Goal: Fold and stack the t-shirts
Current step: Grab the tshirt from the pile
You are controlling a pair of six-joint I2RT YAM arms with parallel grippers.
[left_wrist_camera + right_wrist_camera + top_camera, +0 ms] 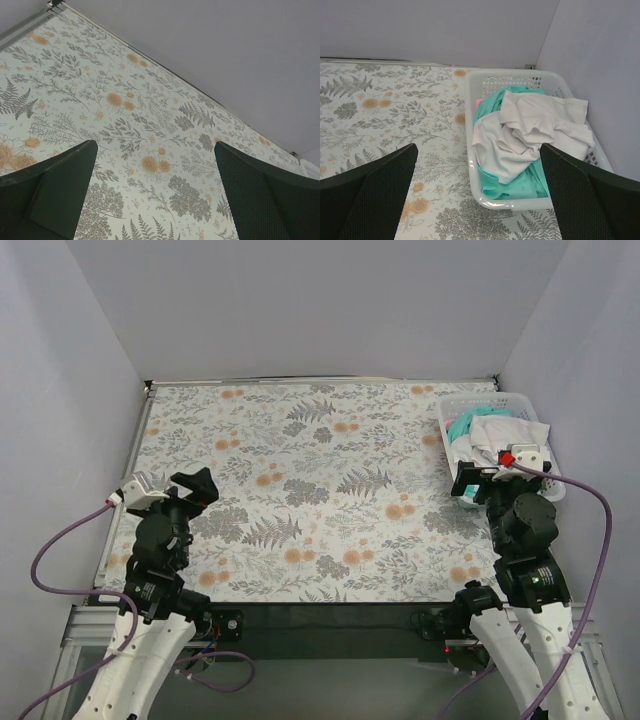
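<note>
T-shirts, top view: the t-shirts lie heaped in the basket at the far right of the table; none has been taken out.
Progress, top view: nothing is folded and nothing is stacked. I judge the task to be at its very start, with lifting out, spreading, folding and stacking all left for every shirt.
Right gripper, top view: the right gripper hangs at the basket's near rim, jaws spread, holding nothing.
Left gripper, top view: the left gripper is over the table's left side, well apart from the basket, jaws spread and empty.
Left wrist view: only patterned table shows between the widely parted fingers; no shirt is in sight.
Right wrist view: the white shirt lies crumpled on top. The teal shirt lies under it, showing at the basket's far end and near end. The fingers stand wide, nothing between them.
Look: soft, creased and bunched together; sleeves and collars cannot be picked out.
</note>
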